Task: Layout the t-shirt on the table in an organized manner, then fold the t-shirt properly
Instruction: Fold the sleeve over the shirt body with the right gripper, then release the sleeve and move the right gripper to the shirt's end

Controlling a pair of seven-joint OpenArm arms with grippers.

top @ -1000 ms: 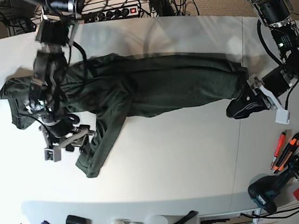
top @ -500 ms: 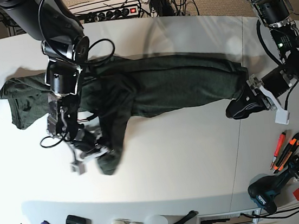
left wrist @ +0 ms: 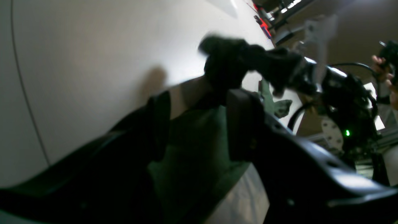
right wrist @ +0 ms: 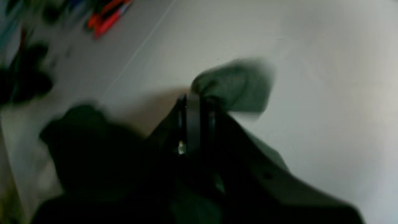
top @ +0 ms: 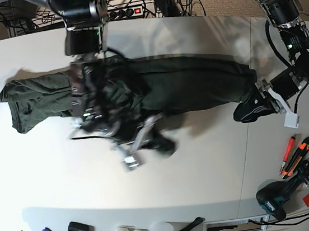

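One t-shirt (top: 196, 88) stretched sideways along table (top: 206, 165); right fingers (right wrist: 196, 124) pinch sleeve fold; left fingers (left wrist: 155, 124) straddle hem, grip unclear.

left pincer (left wrist: 199, 124): part open around t-shirt (left wrist: 192, 161) | table (left wrist: 93, 62): white, dark seam at left

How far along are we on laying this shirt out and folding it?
Early, in the layout stage. Done: the t-shirt is stretched lengthwise across the table. In hand: the right pincer is shut on a bunched flap, lifting it; the left pincer is part open at the far end with its jaws spread around the cloth. Left: flattening the crumpled middle, then all folds.
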